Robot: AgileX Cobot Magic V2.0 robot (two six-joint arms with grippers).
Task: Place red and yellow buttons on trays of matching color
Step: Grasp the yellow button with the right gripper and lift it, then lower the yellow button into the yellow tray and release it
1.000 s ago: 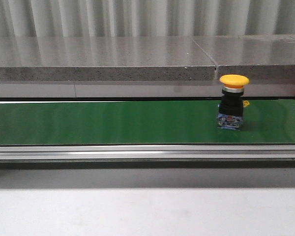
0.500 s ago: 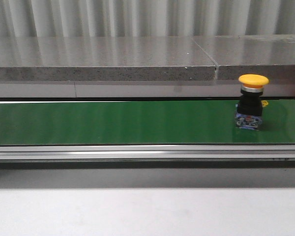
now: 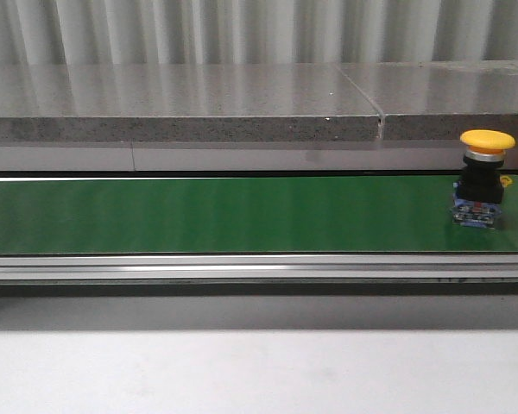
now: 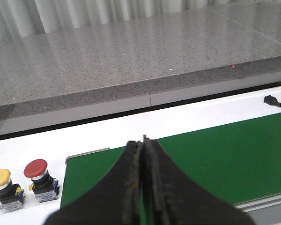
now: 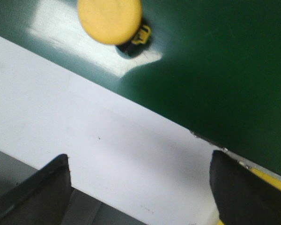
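While the right gripper (image 5: 139,187) hangs spread wide above the green belt (image 3: 224,216), a yellow button (image 3: 482,177) stands upright near its right end. Left gripper (image 4: 143,187) pinched closed; two spare buttons (image 4: 23,185) wait beside the belt.

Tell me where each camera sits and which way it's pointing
Front view: low, looking forward across the green belt; no robot parts.
Left wrist view: above the belt's end, facing the stone ledge; shut left gripper.
Right wrist view: looking down; open right gripper.
Shared: front and right wrist views show the yellow button.
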